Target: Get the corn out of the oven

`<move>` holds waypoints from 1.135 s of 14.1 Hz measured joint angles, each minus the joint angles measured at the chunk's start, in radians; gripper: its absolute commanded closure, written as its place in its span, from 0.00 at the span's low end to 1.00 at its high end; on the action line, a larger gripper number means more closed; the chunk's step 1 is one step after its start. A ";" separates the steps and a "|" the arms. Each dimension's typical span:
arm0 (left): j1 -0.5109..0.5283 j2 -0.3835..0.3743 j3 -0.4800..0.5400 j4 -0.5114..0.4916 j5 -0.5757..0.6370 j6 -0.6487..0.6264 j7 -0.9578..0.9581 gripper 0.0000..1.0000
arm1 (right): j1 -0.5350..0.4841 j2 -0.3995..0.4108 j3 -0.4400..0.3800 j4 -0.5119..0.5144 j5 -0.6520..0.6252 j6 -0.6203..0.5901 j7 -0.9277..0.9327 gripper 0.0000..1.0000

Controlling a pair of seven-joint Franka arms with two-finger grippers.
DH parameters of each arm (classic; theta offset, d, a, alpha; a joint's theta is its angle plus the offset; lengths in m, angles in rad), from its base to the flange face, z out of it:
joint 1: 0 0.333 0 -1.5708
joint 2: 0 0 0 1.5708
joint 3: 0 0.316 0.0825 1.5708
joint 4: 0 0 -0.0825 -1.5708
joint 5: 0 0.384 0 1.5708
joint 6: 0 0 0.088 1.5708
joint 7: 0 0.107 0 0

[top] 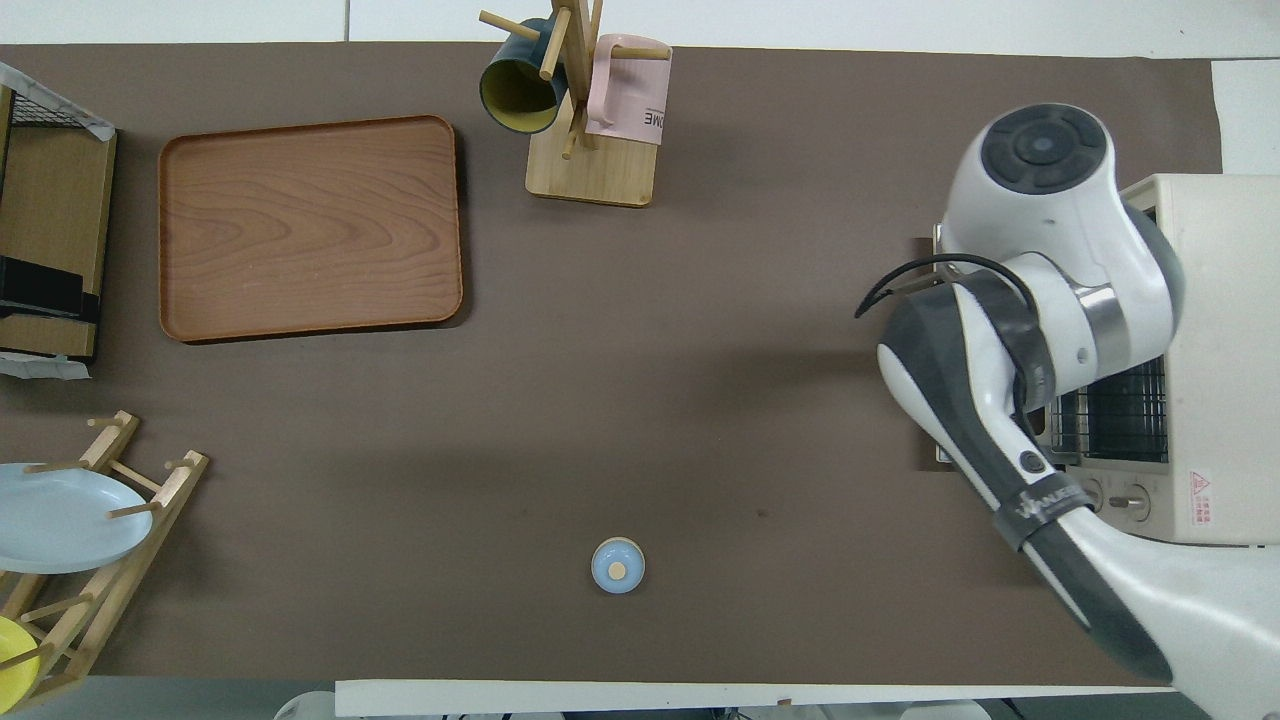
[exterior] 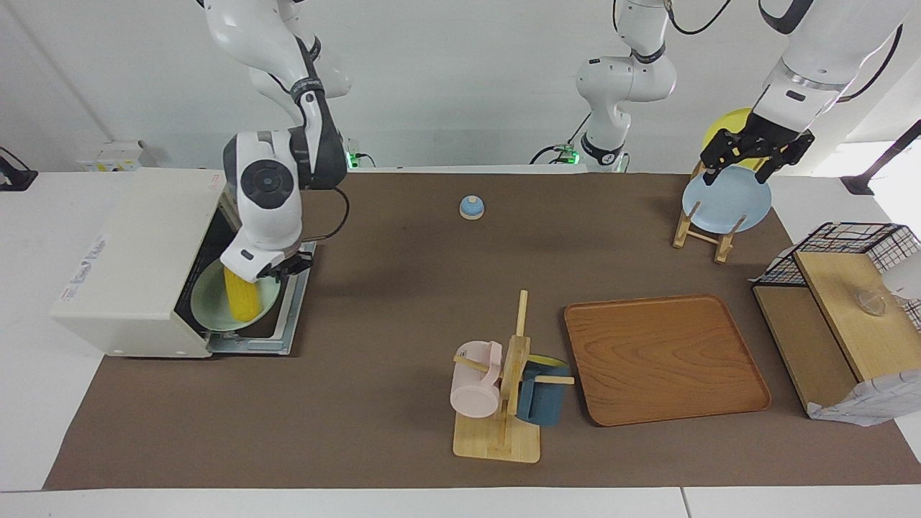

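- Oven stands at the right arm's end of the worktop, door folded down.
- Right tool is pinching the rim of the pale green plate, with the corn on it, at the oven mouth.
- Done: plate gripped. Remaining, as judged: carry it clear and set it down.
- Left tool waits, fingers spread, over the plate rack.
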 measured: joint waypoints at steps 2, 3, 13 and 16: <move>0.000 0.000 0.000 0.000 0.000 0.000 0.000 0.00 | 0.151 0.081 0.003 0.151 0.007 -0.098 0.150 1.00; 0.000 0.000 0.000 0.000 0.000 0.000 0.000 0.00 | 0.229 0.134 0.005 0.230 0.017 -0.137 0.234 1.00; 0.000 0.000 0.000 0.000 0.000 0.000 0.000 0.00 | 0.602 0.602 0.003 0.714 0.131 -0.012 0.768 0.00; 0.000 0.000 0.000 0.000 0.000 0.000 0.000 0.00 | 0.575 0.588 -0.009 0.744 0.137 -0.015 0.773 0.00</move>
